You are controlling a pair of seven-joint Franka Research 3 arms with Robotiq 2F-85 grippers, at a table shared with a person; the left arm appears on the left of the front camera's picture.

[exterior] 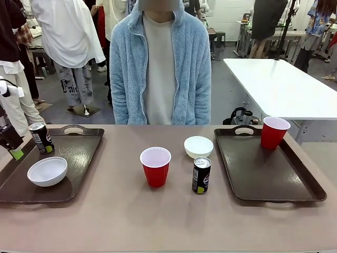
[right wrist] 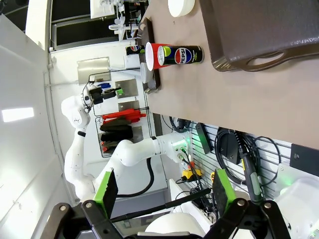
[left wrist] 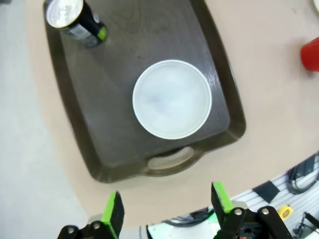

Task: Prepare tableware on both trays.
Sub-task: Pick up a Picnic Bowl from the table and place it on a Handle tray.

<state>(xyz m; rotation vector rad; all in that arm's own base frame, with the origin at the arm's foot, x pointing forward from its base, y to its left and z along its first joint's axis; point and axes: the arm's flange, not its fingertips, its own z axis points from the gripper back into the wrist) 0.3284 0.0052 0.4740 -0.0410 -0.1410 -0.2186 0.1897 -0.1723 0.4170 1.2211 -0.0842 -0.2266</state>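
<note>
The left tray point(exterior: 79, 158) held a can point(exterior: 41, 138) and a bowl point(exterior: 47, 171); the right tray point(exterior: 263, 179) held a red cup point(exterior: 274, 132). The other cup point(exterior: 156, 166), other bowl point(exterior: 198, 146) and other can point(exterior: 201, 175) stood between the trays, waiting to be shared out. The left gripper point(left wrist: 167, 194) and right gripper point(right wrist: 164, 175) hung wide open, holding nothing.

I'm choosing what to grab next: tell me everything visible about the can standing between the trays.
The can is slim and black, looks like metal, with a silver top, white Pepsi lettering and a yellow-green mark low on its side. It stands upright on the bare tabletop, between the red cup and the right tray, nearer the robot than the white bowl. Nothing else touches it.
</note>
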